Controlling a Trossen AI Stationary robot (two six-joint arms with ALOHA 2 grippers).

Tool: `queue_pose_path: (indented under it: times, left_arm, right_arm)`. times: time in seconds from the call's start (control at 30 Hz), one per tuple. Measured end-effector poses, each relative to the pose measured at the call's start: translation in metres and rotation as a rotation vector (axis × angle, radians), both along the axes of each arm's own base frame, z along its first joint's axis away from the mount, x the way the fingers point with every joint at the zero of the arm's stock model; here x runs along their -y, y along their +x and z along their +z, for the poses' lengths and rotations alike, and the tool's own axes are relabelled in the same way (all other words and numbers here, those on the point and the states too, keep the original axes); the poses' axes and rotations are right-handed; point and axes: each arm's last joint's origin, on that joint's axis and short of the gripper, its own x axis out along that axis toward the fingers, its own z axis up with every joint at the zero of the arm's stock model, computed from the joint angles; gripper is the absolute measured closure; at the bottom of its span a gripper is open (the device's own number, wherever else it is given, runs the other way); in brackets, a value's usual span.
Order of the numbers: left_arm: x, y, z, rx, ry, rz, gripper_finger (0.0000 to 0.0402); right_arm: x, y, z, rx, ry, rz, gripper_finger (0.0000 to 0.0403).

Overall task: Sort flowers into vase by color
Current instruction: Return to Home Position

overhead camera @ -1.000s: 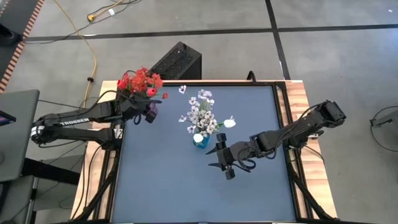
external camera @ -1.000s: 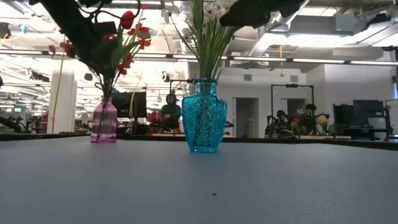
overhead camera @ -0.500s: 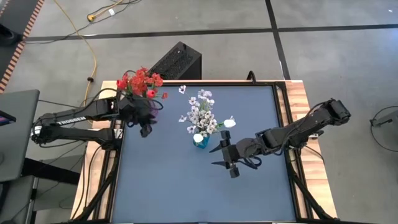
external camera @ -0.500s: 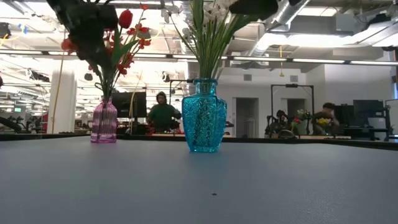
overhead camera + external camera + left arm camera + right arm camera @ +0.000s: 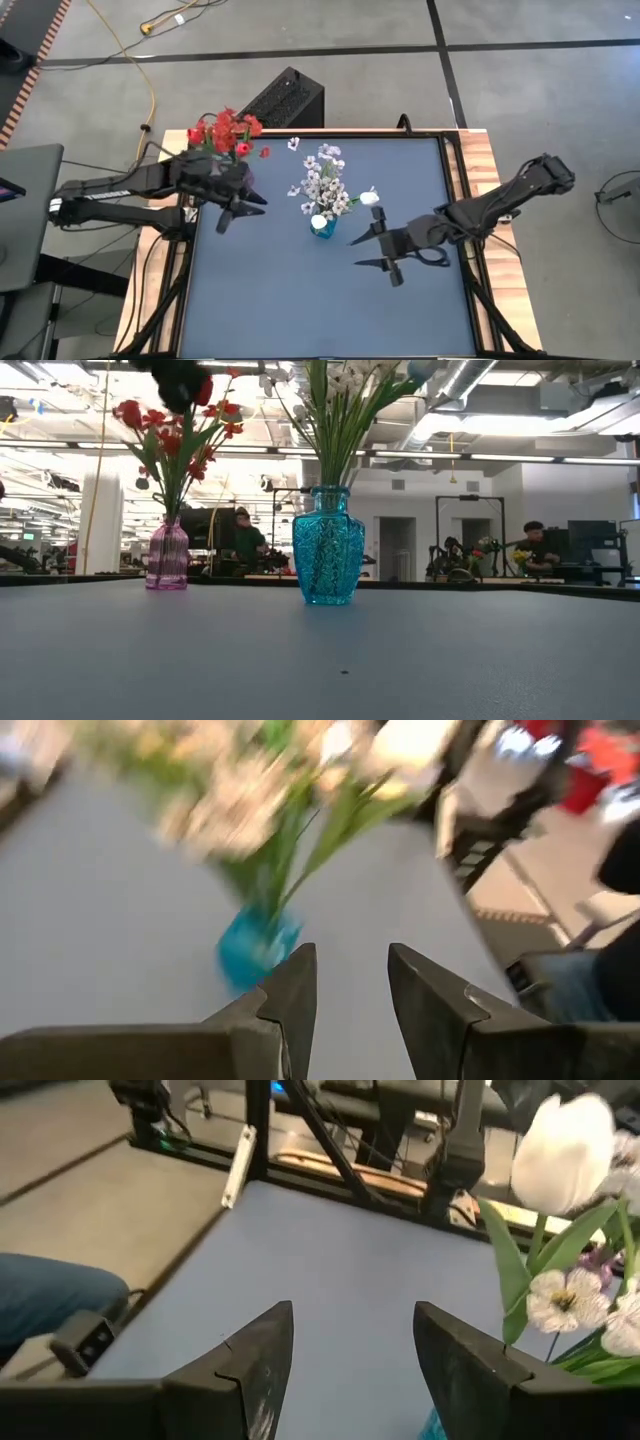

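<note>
Red flowers (image 5: 225,130) stand with their stems in a pink vase (image 5: 167,555) at the table's far left. White flowers (image 5: 322,180) stand in a blue glass vase (image 5: 328,545) near the middle. My left gripper (image 5: 243,214) hangs open between the two vases, a little toward the near edge. Its wrist view looks at the blue vase (image 5: 255,945). My right gripper (image 5: 356,250) is open, to the right of the blue vase and nearer the near edge. A white tulip-like bloom (image 5: 565,1140) shows beside it. Neither gripper holds anything.
The near half of the blue tabletop (image 5: 300,310) is bare. A black box (image 5: 285,97) and a yellow cable (image 5: 150,95) lie on the floor beyond the far edge. People sit in the room behind (image 5: 245,535). A person's leg (image 5: 50,1295) shows beyond the table edge.
My left gripper has drawn away from the red flowers, moving toward the near edge and the table's middle and turning toward the blue vase. My right gripper has backed away from the blue vase upward and a little to the right. Both vases have stayed in place.
</note>
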Motion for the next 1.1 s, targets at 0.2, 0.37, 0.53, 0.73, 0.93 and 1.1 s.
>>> queue_pose_path:
  times: [0.2, 0.37, 0.53, 0.73, 0.93, 1.1]
  left_arm:
    - [0.020, -0.011, 0.019, 0.167, 0.067, -0.058, 0.0287]
    - [0.040, -0.016, 0.002, 0.156, 0.089, -0.122, 0.0287]
    - [0.061, -0.009, -0.041, 0.109, 0.082, -0.110, 0.0287]
    - [0.077, -0.011, -0.088, 0.102, 0.110, -0.064, 0.0287]
    - [0.077, -0.017, -0.125, 0.120, 0.140, -0.028, 0.0287]
    - [0.069, -0.020, -0.141, 0.153, 0.183, 0.029, 0.0287]
  right_arm:
    - [0.000, -0.020, 0.019, 0.068, 0.039, 0.027, 0.0171]
    - [0.001, -0.034, 0.029, 0.093, 0.054, 0.048, 0.0171]
    - [0.002, -0.035, 0.021, 0.082, 0.048, 0.022, 0.0171]
    - [0.009, -0.032, -0.013, 0.064, 0.100, -0.032, 0.0176]
    - [0.023, -0.039, -0.044, -0.012, 0.160, -0.108, 0.0199]
    - [0.037, -0.054, -0.057, -0.022, 0.169, -0.145, 0.0247]
